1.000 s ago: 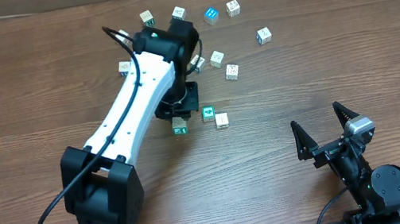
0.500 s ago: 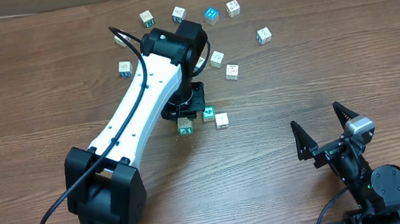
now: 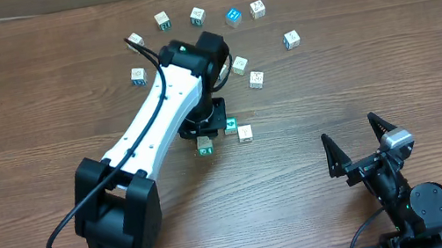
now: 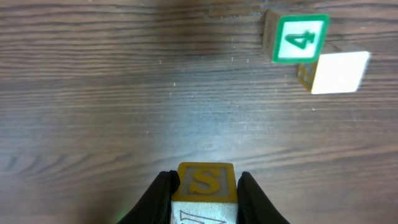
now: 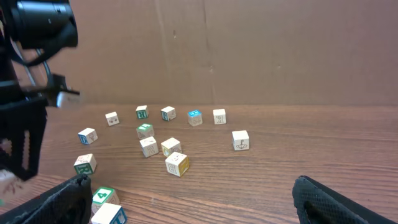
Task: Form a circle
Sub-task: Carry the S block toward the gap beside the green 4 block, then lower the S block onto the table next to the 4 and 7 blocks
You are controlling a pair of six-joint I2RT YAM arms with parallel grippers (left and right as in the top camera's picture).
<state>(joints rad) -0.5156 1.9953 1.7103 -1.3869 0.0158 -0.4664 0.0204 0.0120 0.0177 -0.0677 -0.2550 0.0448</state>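
Centrally, S cube, inside left gripper

The brown wood-grain counter carries small printed cubes of pale wood and teal, scattered in a loose arc toward its far edge. Nearer the middle, a green-bordered cube marked 4 lies just beside a white-faced cube.

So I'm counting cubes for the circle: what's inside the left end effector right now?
One pale wooden cube, yellow S face showing, pinched between the fingers of the left end effector. Its gripped sides and underside are covered; overhead, the arm hides the grip.
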